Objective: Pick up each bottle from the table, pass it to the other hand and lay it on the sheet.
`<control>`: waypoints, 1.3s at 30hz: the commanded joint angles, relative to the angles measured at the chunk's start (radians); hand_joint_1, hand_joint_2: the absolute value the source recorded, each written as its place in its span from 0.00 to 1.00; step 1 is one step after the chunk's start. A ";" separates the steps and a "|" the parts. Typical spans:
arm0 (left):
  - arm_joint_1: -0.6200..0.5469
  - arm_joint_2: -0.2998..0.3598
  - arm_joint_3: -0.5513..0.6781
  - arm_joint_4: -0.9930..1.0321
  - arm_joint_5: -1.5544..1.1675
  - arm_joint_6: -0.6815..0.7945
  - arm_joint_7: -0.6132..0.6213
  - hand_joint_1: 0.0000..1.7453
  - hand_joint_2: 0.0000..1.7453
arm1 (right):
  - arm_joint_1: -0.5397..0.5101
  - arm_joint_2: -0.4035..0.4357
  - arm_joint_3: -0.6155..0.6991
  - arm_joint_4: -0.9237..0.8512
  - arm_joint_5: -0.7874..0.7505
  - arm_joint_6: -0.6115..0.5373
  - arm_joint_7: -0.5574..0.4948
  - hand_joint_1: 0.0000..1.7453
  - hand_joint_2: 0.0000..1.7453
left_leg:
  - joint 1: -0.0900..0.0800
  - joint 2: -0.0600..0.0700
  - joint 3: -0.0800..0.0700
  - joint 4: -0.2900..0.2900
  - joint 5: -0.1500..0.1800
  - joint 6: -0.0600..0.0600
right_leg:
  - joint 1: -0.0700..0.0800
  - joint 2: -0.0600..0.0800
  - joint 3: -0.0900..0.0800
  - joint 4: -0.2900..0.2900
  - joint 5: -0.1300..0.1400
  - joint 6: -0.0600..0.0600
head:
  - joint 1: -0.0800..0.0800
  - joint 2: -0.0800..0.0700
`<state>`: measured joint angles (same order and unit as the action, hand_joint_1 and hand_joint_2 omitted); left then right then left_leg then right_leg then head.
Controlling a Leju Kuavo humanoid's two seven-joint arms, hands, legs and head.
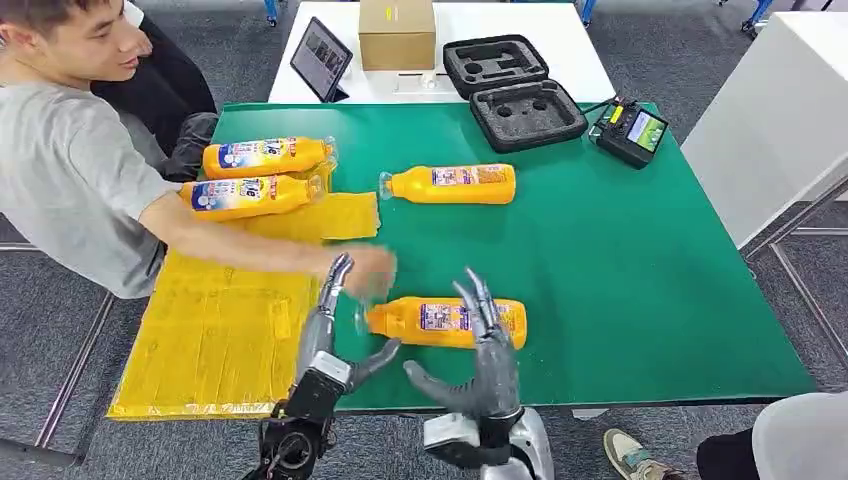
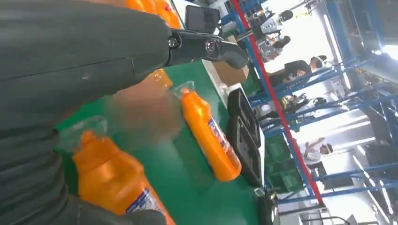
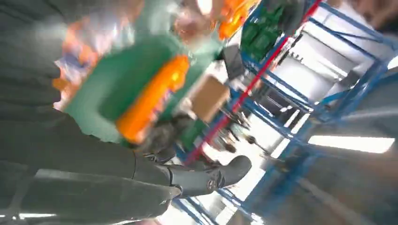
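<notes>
The near bottle (image 1: 445, 322) lies crosswise just beyond both spread, empty hands — right hand (image 1: 482, 360) nearer its body, left hand (image 1: 335, 335) by its cap.

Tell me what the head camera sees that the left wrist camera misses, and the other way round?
Only the head view shows the crinkled yellow plastic sheet with two orange plastic bottles lying at its far end, the robot's open right hand, and the seated person in a grey shirt.

Only the left wrist view shows the blue metal racking and people standing far off.

Both show the green table cover, the near orange bottle, the far orange bottle, the black foam-lined case and the left hand.
</notes>
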<state>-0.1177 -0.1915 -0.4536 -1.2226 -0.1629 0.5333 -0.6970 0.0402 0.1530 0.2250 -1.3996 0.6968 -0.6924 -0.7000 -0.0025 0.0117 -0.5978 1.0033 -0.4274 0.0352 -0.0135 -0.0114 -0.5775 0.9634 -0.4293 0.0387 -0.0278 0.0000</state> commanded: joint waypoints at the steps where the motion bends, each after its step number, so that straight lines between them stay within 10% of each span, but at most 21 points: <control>1: -0.024 0.031 -0.053 0.067 -0.002 0.054 -0.001 0.00 1.00 | -0.045 0.113 -0.257 0.190 0.296 -0.006 0.002 0.00 1.00 | 0.001 -0.002 0.004 -0.002 0.000 -0.002 | 0.001 0.000 0.005 -0.002 0.000 -0.001 | 0.000 0.000; 12: -0.009 0.060 -0.073 0.032 -0.016 0.109 -0.001 0.00 1.00 | -0.098 0.116 -0.324 0.272 0.600 -0.006 0.163 0.00 1.00 | 0.001 0.001 0.003 -0.001 -0.001 -0.002 | 0.000 0.002 0.003 -0.001 0.000 -0.001 | 0.000 0.000; 29: -0.018 0.032 -0.033 0.043 -0.056 0.048 -0.001 0.00 1.00 | -0.208 -0.013 -0.200 0.481 0.715 -0.006 0.518 0.00 1.00 | 0.001 -0.001 0.003 -0.001 -0.001 -0.002 | 0.001 0.001 0.004 -0.001 0.000 -0.002 | 0.000 0.000; 39: -0.013 0.037 -0.033 0.040 -0.058 0.045 -0.001 0.00 1.00 | -0.236 -0.037 -0.194 0.548 0.719 -0.006 0.552 0.00 1.00 | 0.001 0.000 0.003 -0.001 -0.001 -0.002 | 0.001 0.002 0.004 -0.001 0.000 -0.001 | 0.000 0.000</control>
<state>-0.1119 -0.1675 -0.4940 -1.2127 -0.2201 0.5818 -0.7008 -0.1353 0.1602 0.0008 -0.9807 1.3848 -0.6943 -0.1804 -0.0027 0.0116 -0.5985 1.0034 -0.4273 0.0353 -0.0136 -0.0115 -0.5776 0.9635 -0.4292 0.0388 -0.0278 0.0000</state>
